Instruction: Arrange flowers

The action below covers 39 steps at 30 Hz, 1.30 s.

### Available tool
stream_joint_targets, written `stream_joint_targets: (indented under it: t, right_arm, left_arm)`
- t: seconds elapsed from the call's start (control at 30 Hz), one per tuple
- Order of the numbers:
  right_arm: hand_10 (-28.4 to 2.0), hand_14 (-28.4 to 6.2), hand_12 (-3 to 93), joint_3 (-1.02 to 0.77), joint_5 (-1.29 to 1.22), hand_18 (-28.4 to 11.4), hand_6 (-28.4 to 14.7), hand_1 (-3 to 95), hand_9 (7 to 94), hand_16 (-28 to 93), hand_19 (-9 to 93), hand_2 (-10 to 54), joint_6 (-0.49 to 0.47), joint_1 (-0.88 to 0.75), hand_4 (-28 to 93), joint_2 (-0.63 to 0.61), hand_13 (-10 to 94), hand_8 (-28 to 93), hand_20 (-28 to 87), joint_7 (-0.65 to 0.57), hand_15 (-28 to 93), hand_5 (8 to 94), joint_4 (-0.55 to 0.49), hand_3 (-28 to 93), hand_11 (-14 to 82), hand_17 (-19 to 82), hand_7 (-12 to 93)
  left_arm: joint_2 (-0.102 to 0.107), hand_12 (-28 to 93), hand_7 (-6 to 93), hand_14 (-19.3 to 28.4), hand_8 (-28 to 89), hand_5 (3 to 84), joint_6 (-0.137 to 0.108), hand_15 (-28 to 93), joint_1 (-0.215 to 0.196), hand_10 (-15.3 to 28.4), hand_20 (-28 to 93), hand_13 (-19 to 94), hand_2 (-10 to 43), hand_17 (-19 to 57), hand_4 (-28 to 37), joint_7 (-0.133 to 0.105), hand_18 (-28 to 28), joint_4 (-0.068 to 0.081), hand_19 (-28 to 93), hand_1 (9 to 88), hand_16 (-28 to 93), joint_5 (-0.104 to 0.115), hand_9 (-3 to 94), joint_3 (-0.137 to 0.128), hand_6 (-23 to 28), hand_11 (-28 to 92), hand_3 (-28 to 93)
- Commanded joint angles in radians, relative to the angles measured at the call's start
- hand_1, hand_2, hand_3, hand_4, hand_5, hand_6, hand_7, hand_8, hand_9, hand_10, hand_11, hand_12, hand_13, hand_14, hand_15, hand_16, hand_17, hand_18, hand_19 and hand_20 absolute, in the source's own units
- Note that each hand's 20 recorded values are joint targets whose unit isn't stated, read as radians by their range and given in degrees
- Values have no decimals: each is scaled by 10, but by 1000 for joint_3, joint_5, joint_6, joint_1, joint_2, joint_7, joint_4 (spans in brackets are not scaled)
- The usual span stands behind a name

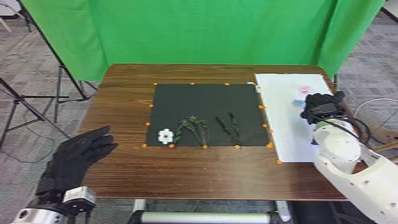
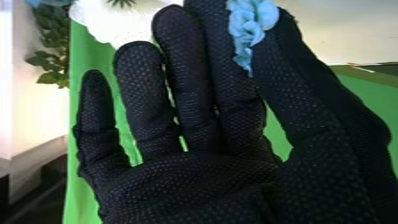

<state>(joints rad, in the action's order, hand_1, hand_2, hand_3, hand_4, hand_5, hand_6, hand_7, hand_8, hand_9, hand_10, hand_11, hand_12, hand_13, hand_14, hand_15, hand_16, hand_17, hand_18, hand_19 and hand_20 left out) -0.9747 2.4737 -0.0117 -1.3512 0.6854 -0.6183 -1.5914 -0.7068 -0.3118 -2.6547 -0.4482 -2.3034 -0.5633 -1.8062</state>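
My right hand [image 1: 324, 106] is over the white board on the right. In the right wrist view, my right hand [image 2: 195, 175] has a light blue flower [image 2: 251, 25] pinched between its thumb and nearest finger, while the other fingers stand straight. The blue flower [image 1: 298, 103] shows beside that hand in the head view, with a pink flower [image 1: 305, 89] just beyond. On the black mat lie a white flower [image 1: 165, 136], green stems [image 1: 193, 129] and thin dark stems [image 1: 229, 128]. Open, my left hand [image 1: 78, 154] hovers by the table's left front.
Orange marks edge the black mat [image 1: 187, 97] at the middle of the brown table [image 1: 195, 172]. To its right is the long white board [image 1: 289, 131]. A green curtain [image 1: 204, 32] hangs behind the table, and a tripod [image 1: 31, 100] stands at the left.
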Motion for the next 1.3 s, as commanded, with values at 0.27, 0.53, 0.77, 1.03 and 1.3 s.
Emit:
stream_joint_targets:
  t: [0.27,0.53,0.77,1.03,1.3]
  right_arm:
    - [-96,-141,296,140,5,-270,28,446,710,231,697,-3,137,171,-283,13,489,-28,357,114,783,781,-98,722,438,64,279]
    - [-92,-136,302,343,-26,-263,29,443,710,235,696,-4,150,369,-283,175,491,-25,355,221,784,781,-101,727,440,67,280]
    - [-87,-131,304,370,-1,-253,35,438,709,239,687,-3,93,385,-283,363,492,-26,348,257,783,778,-7,726,444,69,287]
    - [-83,-129,302,334,-11,-248,42,429,705,243,678,-1,15,345,-283,542,490,-35,344,244,779,771,81,728,451,67,298]
    - [-91,-135,289,235,62,-248,52,412,701,245,669,4,-124,271,-283,669,483,-45,338,261,779,764,139,728,465,62,309]
  left_arm:
    - [-22,90,135,284,-84,445,2,575,-31,221,152,285,70,-93,-150,9,219,-11,580,261,-122,-14,385,-28,136,352,819]
    - [-53,90,135,284,-84,445,18,575,-26,219,152,284,69,-93,-148,41,218,-20,579,260,-123,-38,385,-51,136,353,821]
    - [-84,89,136,284,-84,444,45,575,4,220,151,284,69,-93,-149,82,218,-16,579,261,-122,-59,384,-53,136,352,820]
    - [-119,88,133,284,-83,445,75,575,26,223,152,288,70,-94,-149,114,220,-5,580,263,-123,-79,387,-59,138,350,817]
    - [-102,90,127,284,-81,447,79,571,97,227,151,294,73,-95,-147,110,224,13,581,265,-125,-77,394,-22,141,342,811]
